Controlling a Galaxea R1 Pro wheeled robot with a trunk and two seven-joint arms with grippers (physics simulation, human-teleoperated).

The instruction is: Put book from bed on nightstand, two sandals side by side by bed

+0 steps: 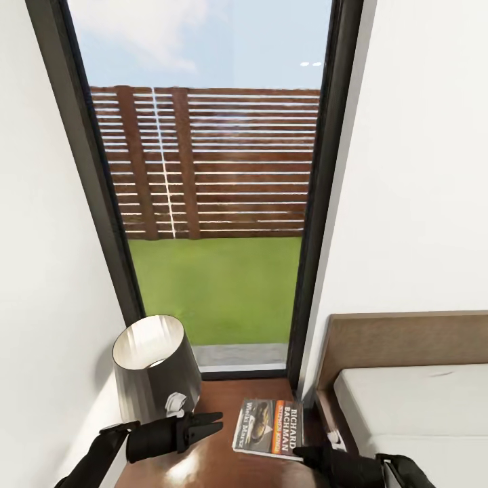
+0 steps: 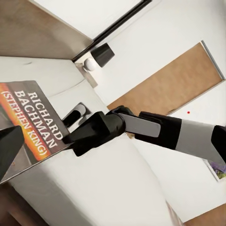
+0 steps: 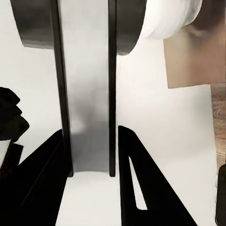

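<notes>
Start at the left: your left gripper [image 1: 215,421] hangs over the nightstand [image 1: 203,468] in front of the lamp [image 1: 154,366], its jaws wide open and holding nothing. Keep it there, well off the lamp's metallic shade, which stands close enough to be knocked.

The book [image 1: 269,428] is held flat above the nightstand top, just beside the bed [image 1: 413,407], cover up, the orange band and white lettering readable. It hangs near the bed-side edge, so the placing looks all but done.

Your right gripper [image 1: 301,453] is at the book's near right corner. In the left wrist view its jaws look set on the book's edge, and they are pinching it. Once the book is down, part them slowly and draw straight back and up, not sideways: the nightstand is glossy dark wood, the paperback thin and light, and a dragging finger would likely slide it toward the gap by the bed frame.

The mattress is flat, pale and matte; the headboard [image 1: 407,342] brown and faintly grained. Behind stand the dark-framed glass door [image 1: 203,203] and plain white walls. After this, the sandals remain to be done.
</notes>
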